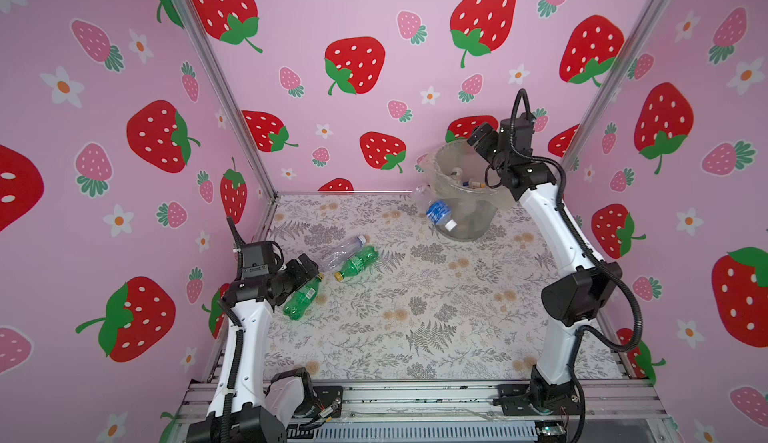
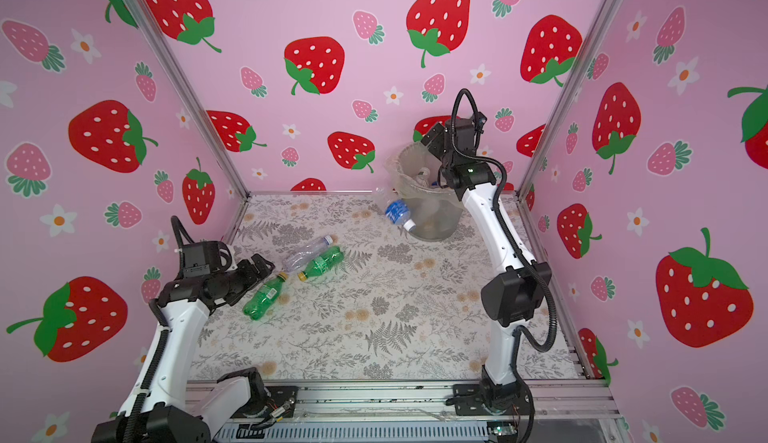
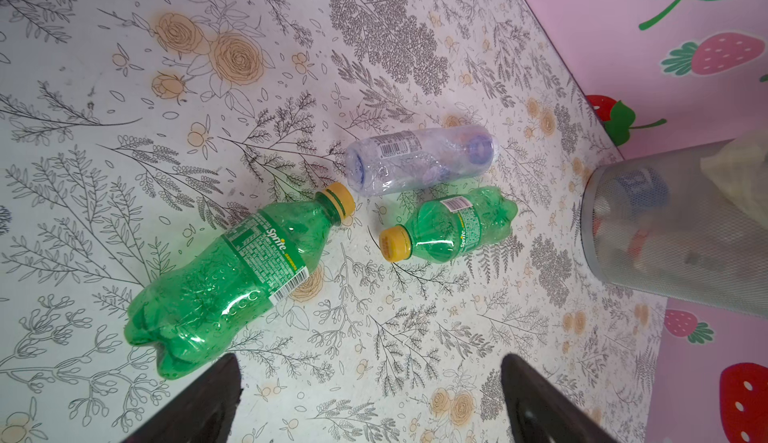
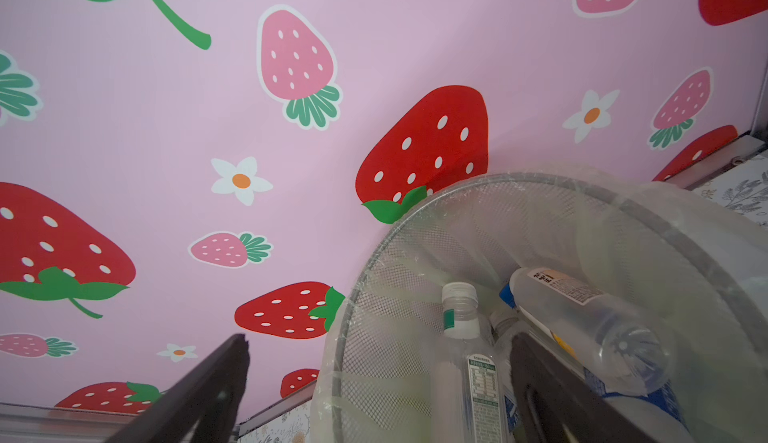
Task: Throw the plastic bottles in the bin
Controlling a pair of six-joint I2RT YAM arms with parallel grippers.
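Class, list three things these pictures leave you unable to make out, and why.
- Count of bottles in the bin: right arm part-covers its mouth, top views.
- Blue-labelled bottle: touching the bin or not, too small, both top views.
- Left gripper: fingers cut by the wrist view's edge.

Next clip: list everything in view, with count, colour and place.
table: one, floral cover
bin: one, grey mesh with clear bag, table's far right
green bottles: two, green, yellow caps, lying on the table's left
clear bottle: one, clear, lying beside a green bottle
blue-labelled bottle: one, clear, cap down at the bin's outside
bottles in the bin: several, mostly clear
left gripper: one, black, jaws open, by the green bottles
right gripper: one, black, jaws open, over the bin
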